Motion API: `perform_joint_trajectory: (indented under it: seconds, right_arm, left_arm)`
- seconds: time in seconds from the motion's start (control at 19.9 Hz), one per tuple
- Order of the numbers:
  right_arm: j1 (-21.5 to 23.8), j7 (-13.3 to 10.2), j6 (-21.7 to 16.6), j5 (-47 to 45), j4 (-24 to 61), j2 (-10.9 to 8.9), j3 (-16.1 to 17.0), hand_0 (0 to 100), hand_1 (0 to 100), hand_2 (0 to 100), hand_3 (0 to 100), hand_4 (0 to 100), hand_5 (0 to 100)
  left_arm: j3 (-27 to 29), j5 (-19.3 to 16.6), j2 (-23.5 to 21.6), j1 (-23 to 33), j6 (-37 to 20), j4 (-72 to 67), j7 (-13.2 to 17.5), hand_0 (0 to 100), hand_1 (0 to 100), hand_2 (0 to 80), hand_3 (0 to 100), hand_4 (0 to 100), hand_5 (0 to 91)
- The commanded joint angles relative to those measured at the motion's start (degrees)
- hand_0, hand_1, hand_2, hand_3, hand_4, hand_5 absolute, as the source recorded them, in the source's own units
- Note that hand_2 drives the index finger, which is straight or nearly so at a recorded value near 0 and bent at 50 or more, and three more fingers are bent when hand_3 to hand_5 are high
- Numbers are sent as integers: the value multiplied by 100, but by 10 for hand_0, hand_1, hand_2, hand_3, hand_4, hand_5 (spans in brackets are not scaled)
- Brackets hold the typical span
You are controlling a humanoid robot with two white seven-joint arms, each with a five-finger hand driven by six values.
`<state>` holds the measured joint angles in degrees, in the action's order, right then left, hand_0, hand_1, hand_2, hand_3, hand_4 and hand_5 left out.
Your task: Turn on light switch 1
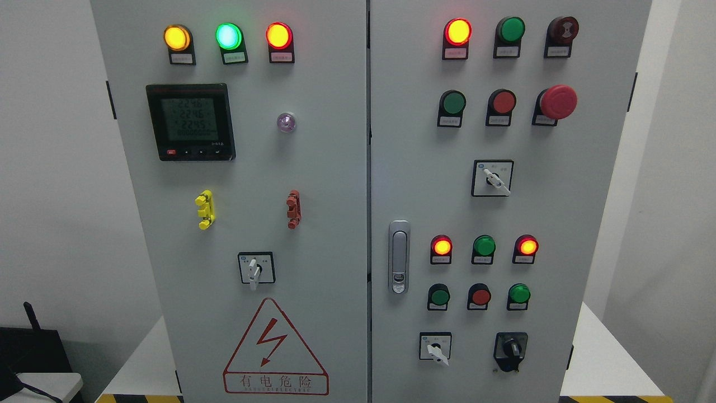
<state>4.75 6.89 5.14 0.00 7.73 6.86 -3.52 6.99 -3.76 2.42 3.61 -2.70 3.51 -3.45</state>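
No hands showed in the head view, so grip state couldn't be read. Cabinet filled the frame. Which control was switch 1 couldn't be told; labels were too small. Left door selector pointed down. Right door selectors pointed lower right. Black knob sat beside the lower one.

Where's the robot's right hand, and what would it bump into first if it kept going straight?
Neither hand shows in this picture, so its aim can't be told. Straight ahead of the camera stands only the grey cabinet, with its lights and switches.
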Motion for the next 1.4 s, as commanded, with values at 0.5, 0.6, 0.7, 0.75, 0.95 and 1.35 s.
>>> perform_joint_trajectory:
  seconds: [0.5, 0.6, 0.7, 0.75, 0.95, 1.35]
  right_arm:
    - [8, -4, 4, -97, 0, 0, 0, 120, 389, 0, 0, 0, 0]
    - [0, -4, 4, -105, 0, 0, 0, 120, 389, 0, 0, 0, 0]
    - [0, -4, 4, -97, 0, 0, 0, 120, 389, 0, 0, 0, 0]
    - [0, -4, 4, -105, 0, 0, 0, 120, 389, 0, 0, 0, 0]
    - [0, -4, 4, -105, 0, 0, 0, 120, 389, 0, 0, 0, 0]
    - [0, -4, 4, -97, 0, 0, 0, 120, 389, 0, 0, 0, 0]
  left_arm:
    - [13, 60, 30, 0, -64, 1, -24, 408, 27, 0, 0, 0, 0]
    - [13, 69, 39, 0, -90, 1, -50, 408, 27, 0, 0, 0, 0]
    - [13, 130, 65, 26, -99, 36, -226, 408, 25, 0, 0, 1, 0]
    - [13, 156, 65, 26, -99, 53, -253, 408, 23, 0, 0, 4, 0]
    - [415, 174, 48, 96, -99, 263, -218, 409, 21, 0, 0, 16, 0]
    - [1004, 148, 4, 439, -99, 1441, -253, 407, 23, 0, 1, 36, 0]
